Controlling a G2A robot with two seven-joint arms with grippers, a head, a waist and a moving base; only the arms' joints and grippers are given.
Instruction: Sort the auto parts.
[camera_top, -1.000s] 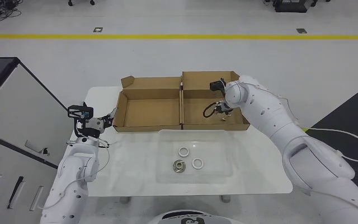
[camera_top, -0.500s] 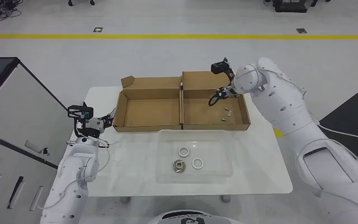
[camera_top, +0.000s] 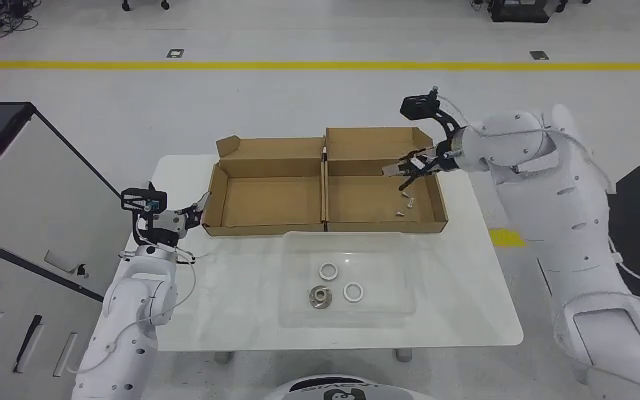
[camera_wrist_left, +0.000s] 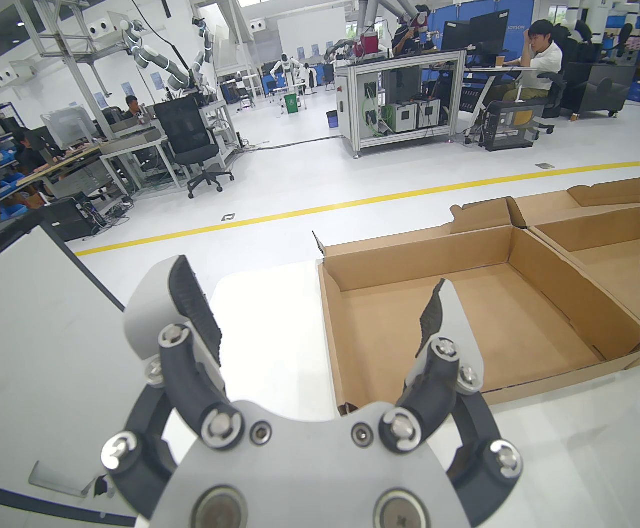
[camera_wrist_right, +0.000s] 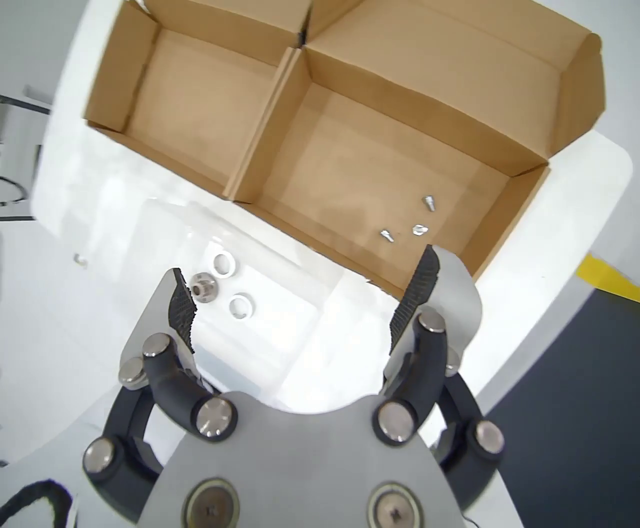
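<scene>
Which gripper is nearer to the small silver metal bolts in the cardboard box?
Right. The right gripper, open, hangs over the brown cardboard box near the small silver metal bolts. The left gripper, also open, is far off, beyond the other cardboard box.

Your table (camera_top: 240, 300) carried two boxes and a tray.
You had the left box (camera_top: 265, 200) and the right box (camera_top: 360, 200) touching side by side along the far edge of the white top. The clear tray (camera_top: 390, 260) sat just in front of them.
</scene>
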